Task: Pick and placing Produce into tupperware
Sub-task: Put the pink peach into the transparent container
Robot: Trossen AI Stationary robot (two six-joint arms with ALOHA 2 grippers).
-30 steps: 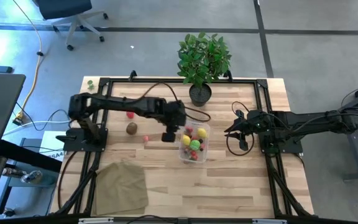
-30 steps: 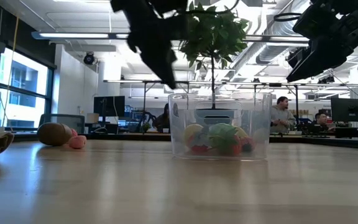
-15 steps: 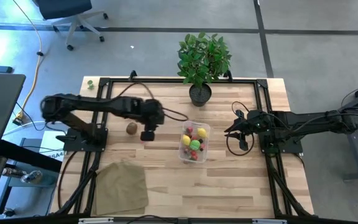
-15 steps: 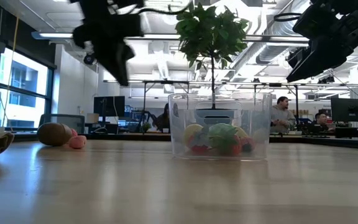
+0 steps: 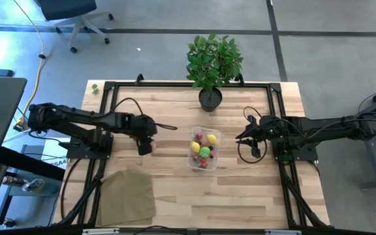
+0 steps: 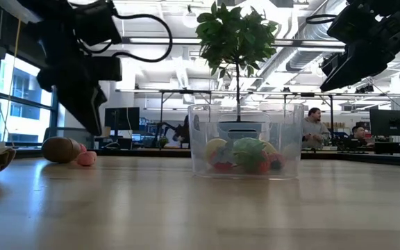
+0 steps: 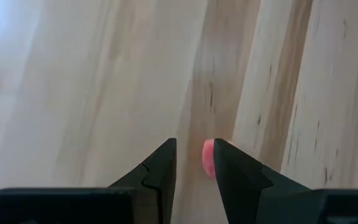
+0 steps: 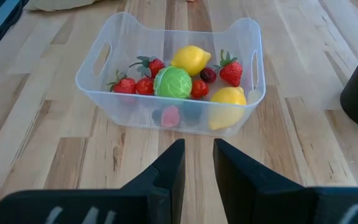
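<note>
The clear tupperware point(image 5: 216, 134) stands mid-table on its flat bottom and holds strawberries, two lemons and a green cabbage point(image 8: 173, 82). Left of it a brown kiwi point(image 6: 60, 148) and a small pink piece of produce point(image 6: 85, 158) lie on the wood. My left gripper point(image 5: 147, 145) hangs above these two, pointing steeply down. Its fingers are a little open with nothing between them, and the pink piece point(image 7: 208, 158) shows on the table just past one fingertip. My right gripper point(image 8: 197, 149) waits right of the tupperware, slightly open, holding nothing.
A potted leafy plant point(image 5: 213, 62) stands at the far edge behind the tupperware. A tan cloth point(image 5: 128, 196) lies at the near left corner. Black frame rails point(image 5: 175, 85) run round the table. People sit in the room beyond point(image 6: 316, 125).
My left gripper has swung from above the tupperware's left end toward the table's left edge and come down, rolling its wrist. It now hangs over the kiwi and the pink piece. Nothing on the table has moved.
</note>
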